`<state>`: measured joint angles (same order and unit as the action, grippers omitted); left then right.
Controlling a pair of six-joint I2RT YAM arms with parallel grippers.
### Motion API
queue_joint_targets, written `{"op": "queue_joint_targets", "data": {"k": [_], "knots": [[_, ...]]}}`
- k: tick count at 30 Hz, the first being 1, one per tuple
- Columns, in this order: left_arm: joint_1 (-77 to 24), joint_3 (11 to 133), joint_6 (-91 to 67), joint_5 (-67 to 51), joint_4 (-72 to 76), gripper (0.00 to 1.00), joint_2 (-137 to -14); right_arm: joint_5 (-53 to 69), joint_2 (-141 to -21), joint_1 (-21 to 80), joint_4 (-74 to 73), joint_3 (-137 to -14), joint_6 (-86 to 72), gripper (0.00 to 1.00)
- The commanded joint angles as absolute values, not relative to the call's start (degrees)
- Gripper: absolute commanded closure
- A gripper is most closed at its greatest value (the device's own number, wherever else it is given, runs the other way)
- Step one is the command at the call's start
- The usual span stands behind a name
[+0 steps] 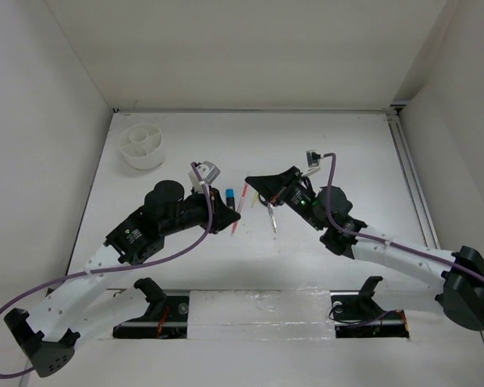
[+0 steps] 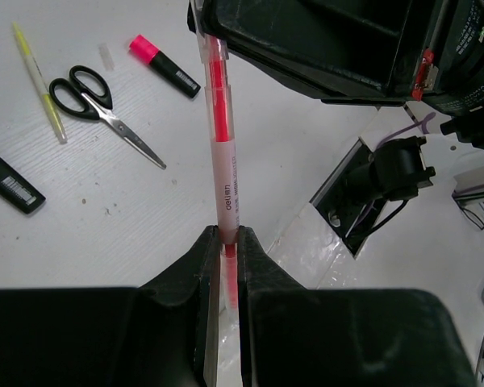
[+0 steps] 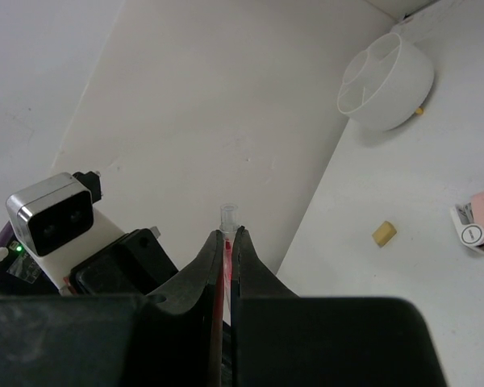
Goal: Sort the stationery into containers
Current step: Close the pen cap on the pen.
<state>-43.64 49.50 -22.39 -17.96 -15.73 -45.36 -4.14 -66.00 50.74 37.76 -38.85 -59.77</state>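
Observation:
A pink pen (image 2: 220,121) is gripped at both ends. My left gripper (image 2: 228,234) is shut on its lower end, and my right gripper (image 3: 228,232) is shut on its other end, with the clear tip (image 3: 228,215) poking out past the fingers. From above, the pen (image 1: 242,198) spans the gap between the left gripper (image 1: 228,221) and the right gripper (image 1: 251,181). On the table lie black-handled scissors (image 2: 97,101), a pink-capped marker (image 2: 163,64), a thin yellow stick (image 2: 39,81) and a black marker (image 2: 12,181). The white divided cup (image 1: 143,145) stands at the far left.
A tan eraser (image 3: 384,233) and a small white-pink piece (image 3: 477,226) lie on the table nearer than the cup (image 3: 387,81). The blue marker cap (image 1: 227,193) shows beside the left gripper. White walls close in the table (image 1: 347,145) on three sides.

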Motion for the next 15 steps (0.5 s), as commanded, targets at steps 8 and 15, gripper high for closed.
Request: {"op": "queue_joint_targets", "data": {"k": [8,15], "knots": [[-43.42,50.71,-23.55,-17.49,-11.78,1.0,-43.77,-5.01,-66.18,54.14,38.68,-40.69,-54.41,1.0],[-43.42,53.0,-24.17,-17.49,-10.63,1.0,-44.3,-7.03,-66.18,56.78,36.39,-41.22,-48.43,1.0]]}}
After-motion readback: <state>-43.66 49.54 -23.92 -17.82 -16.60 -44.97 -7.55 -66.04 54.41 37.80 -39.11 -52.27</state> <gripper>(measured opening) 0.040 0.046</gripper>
